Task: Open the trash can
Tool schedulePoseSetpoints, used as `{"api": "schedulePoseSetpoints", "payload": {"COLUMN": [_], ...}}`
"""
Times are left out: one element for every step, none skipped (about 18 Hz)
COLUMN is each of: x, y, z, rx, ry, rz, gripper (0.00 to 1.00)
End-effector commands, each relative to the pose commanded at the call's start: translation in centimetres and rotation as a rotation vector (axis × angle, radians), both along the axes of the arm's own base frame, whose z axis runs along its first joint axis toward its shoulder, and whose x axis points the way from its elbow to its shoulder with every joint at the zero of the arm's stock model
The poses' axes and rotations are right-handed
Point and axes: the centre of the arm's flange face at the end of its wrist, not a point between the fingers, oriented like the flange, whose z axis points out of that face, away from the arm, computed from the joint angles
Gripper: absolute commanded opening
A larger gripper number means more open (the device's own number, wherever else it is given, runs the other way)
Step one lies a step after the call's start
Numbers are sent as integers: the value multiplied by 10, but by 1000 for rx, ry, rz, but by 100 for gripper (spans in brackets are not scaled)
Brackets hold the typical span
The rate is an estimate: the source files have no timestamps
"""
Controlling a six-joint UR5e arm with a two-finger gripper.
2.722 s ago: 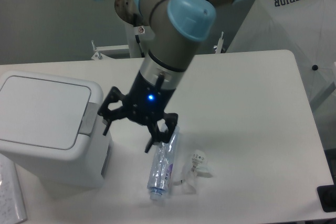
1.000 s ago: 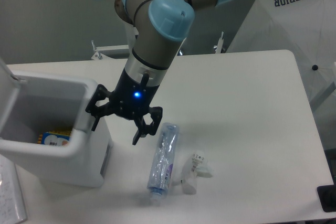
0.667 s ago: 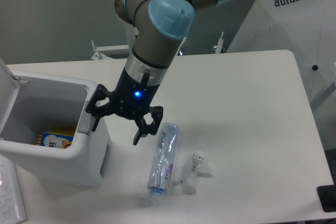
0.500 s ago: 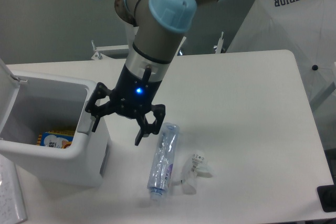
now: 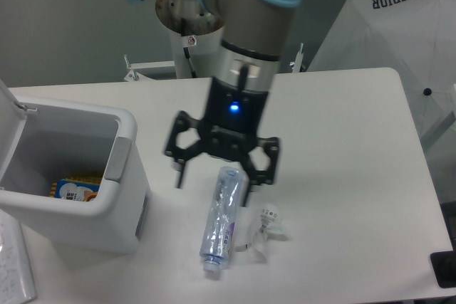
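The trash can [image 5: 107, 197] stands lid-up; right of it, the spread gripper [image 5: 217, 176] hovers above a clear bottle [image 5: 221, 220].

I'm looking at what seems a lab or test room. My arm [image 5: 242, 19] is bolted by a plain white table [image 5: 342, 140], with a bare grey wall [image 5: 64, 19] behind and a white "SUPERIOR" photo umbrella [image 5: 399, 26].

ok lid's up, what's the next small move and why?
Probably just lift the gripper up and clear. The trash can already stands open, its lid tipped back, and the open fingers hold nothing, hanging well above the bottle.
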Motion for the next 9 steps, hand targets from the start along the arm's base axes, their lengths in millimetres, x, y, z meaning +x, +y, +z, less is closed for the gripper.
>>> {"api": "schedulePoseSetpoints", "payload": {"x": [-15, -32, -50, -69, -94, -108, -116, -119, -123], "y": [-14, -27, -30, -34, -44, -46, -45, -44, -44], "z": [-19, -36, -62, -81, -94, -101, -106, -108, -113], "rx": [-64, -124, -178, -222, -261, -304, -346, -383, -413], "ry": [32, 63, 72, 81, 100, 126, 155, 172, 169], "rz": [11, 5, -17, -28, -29, -50, -83, -119, -151], "gripper": [100, 100, 100, 100, 100, 100, 100, 100, 100]}}
